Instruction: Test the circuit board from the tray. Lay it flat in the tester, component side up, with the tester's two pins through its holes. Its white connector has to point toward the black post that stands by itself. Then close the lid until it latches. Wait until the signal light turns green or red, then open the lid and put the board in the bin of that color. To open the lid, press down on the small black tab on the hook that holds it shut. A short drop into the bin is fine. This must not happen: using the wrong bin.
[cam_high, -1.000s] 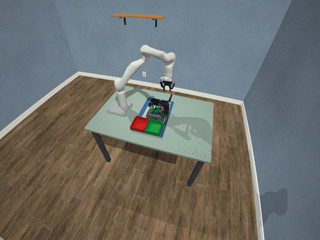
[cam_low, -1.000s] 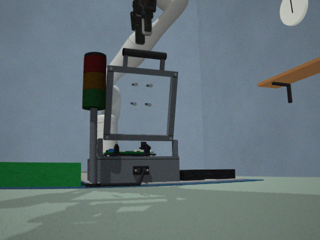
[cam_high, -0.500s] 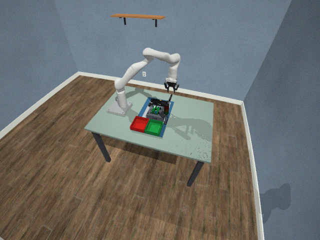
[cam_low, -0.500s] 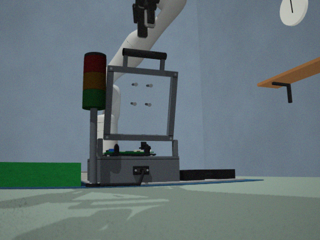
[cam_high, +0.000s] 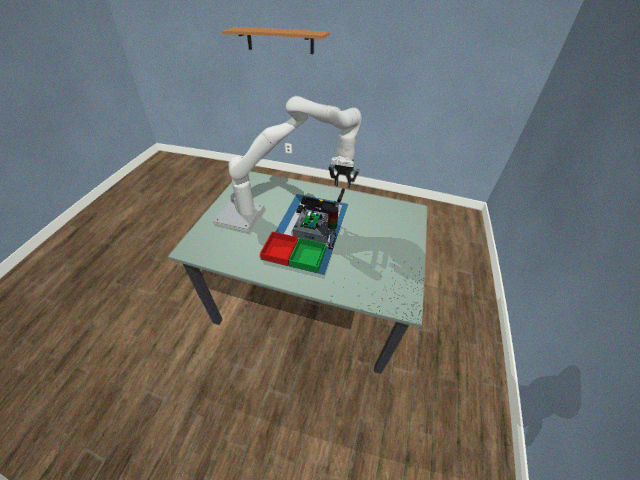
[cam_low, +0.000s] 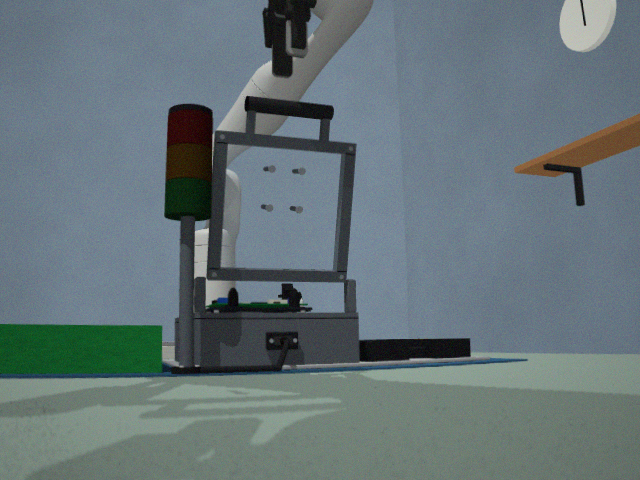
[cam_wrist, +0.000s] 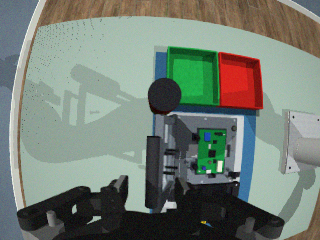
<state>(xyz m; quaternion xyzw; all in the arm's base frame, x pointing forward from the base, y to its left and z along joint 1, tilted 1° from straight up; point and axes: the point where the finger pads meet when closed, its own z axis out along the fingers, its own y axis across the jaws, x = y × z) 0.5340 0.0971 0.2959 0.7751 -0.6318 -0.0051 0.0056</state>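
Hovering above the raised lid (cam_low: 283, 140) (cam_wrist: 153, 171), the hand (cam_high: 343, 184) (cam_low: 289, 62) (cam_wrist: 151, 186) has its fingers parted and nothing between them! Below it, the green circuit board (cam_high: 311, 219) (cam_low: 253, 305) (cam_wrist: 212, 151) sits component side up on the grey tester (cam_high: 310, 230) (cam_low: 276, 338) (cam_wrist: 200, 122). Lower than the hand too, the signal light (cam_high: 332, 219) (cam_low: 189, 162) (cam_wrist: 164, 95) stands beside the lid, its sections dark, near the green bin (cam_high: 308, 255) (cam_low: 81, 348) (cam_wrist: 193, 77), with the red bin (cam_high: 279, 248) (cam_wrist: 241, 81) right alongside!

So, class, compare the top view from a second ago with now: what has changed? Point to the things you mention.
The pincer (cam_high: 344, 184) (cam_low: 289, 64) (cam_wrist: 151, 186) moved right and slightly down in the top view. Nothing was taken or released. The circuit board (cam_high: 311, 220) (cam_low: 253, 305) (cam_wrist: 211, 152) and lid handle (cam_high: 341, 195) (cam_low: 289, 107) (cam_wrist: 153, 172) stayed put.
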